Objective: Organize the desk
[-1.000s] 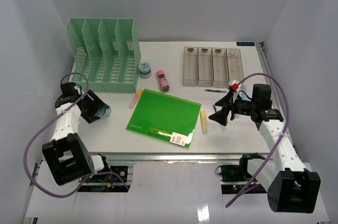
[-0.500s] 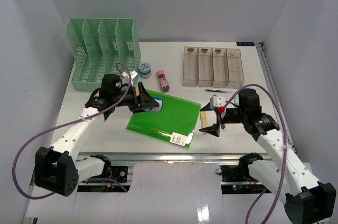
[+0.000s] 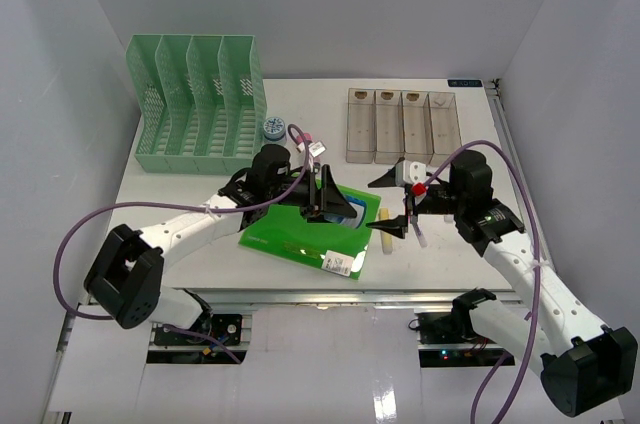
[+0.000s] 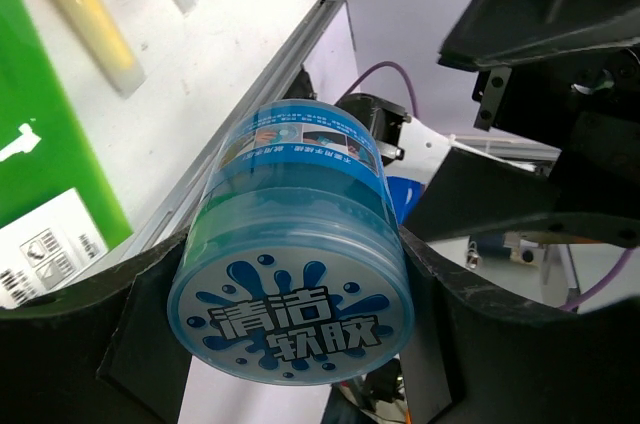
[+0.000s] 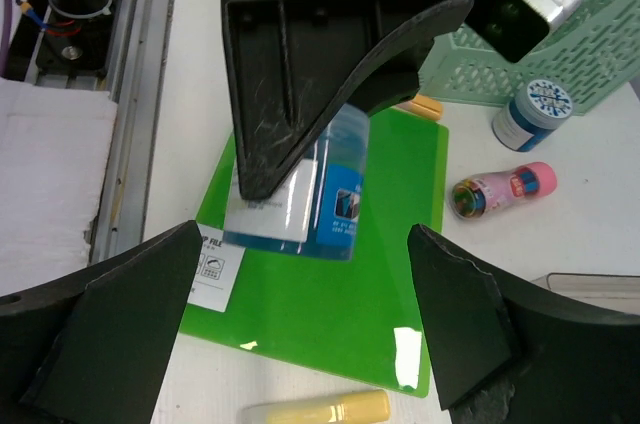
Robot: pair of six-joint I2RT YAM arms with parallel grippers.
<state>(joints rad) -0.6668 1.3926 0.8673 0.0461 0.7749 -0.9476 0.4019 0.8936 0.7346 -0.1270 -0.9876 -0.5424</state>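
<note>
The desk point(image 3: 160, 194) is a white tabletop with a metal rail point(image 4: 250, 114) along its front. My left gripper point(image 3: 335, 204) is shut on a blue round jar point(image 4: 300, 274) with a splash-printed lid and holds it in the air over the green folder point(image 3: 300, 229). My right gripper point(image 3: 388, 204) is open and empty, just right of the jar and facing it. In the right wrist view the jar point(image 5: 320, 194) hangs in front of my open right gripper point(image 5: 300, 324), above the folder point(image 5: 330, 304).
A green slotted file rack point(image 3: 195, 94) stands at the back left and a clear four-compartment tray point(image 3: 402, 126) at the back right. A small patterned-lid jar point(image 3: 274, 130) and a pink tube point(image 5: 500, 189) lie by the rack. A yellow glue stick point(image 5: 310, 411) lies right of the folder.
My left arm has swung right from the desk's left side, carrying the blue jar out over the folder. My right gripper has moved left to face it and stays open.
</note>
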